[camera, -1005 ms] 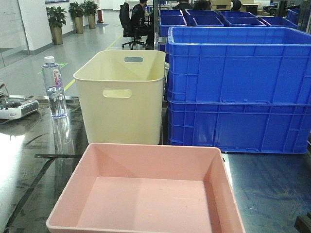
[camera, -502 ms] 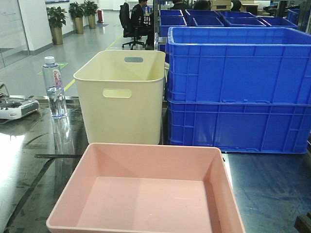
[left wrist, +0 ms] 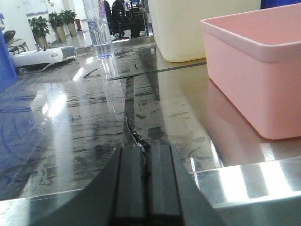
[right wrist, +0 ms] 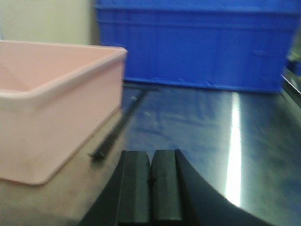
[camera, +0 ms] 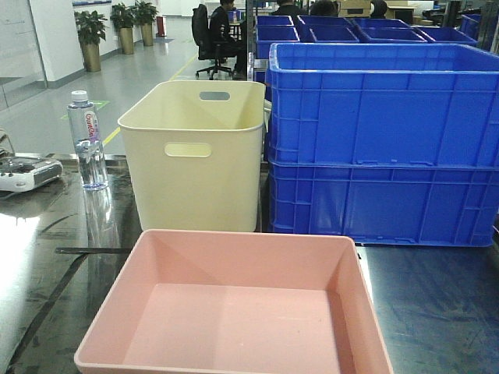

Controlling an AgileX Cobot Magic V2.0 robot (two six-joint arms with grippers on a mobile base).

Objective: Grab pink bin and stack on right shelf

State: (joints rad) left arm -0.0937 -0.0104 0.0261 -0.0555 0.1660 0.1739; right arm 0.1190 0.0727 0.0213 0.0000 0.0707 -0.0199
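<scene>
The left tool (left wrist: 142, 181) is sitting low over the table (left wrist: 84, 141) with its two pads pressed together and nothing between them. The right tool (right wrist: 150, 188) is likewise closed and empty, hovering just beside the near right corner of the pink bin (camera: 234, 304).

Across the last second the front view is showing almost no change. The pink bin is remaining in the same place at the near edge of the dark glossy table, with the cream bin (camera: 195, 156) and the stacked blue crates (camera: 382, 140) standing behind it. The water bottle (camera: 87, 140) and the white device (camera: 27, 173) at the far left are also unmoved. The only difference is at the lower right corner of the front view, where a dark part seen earlier is dropping out of sight.

Judgement: the grasp is not yet beginning. Both tools are flanking the bin without touching it, and each needs to open before it can take the rim.
</scene>
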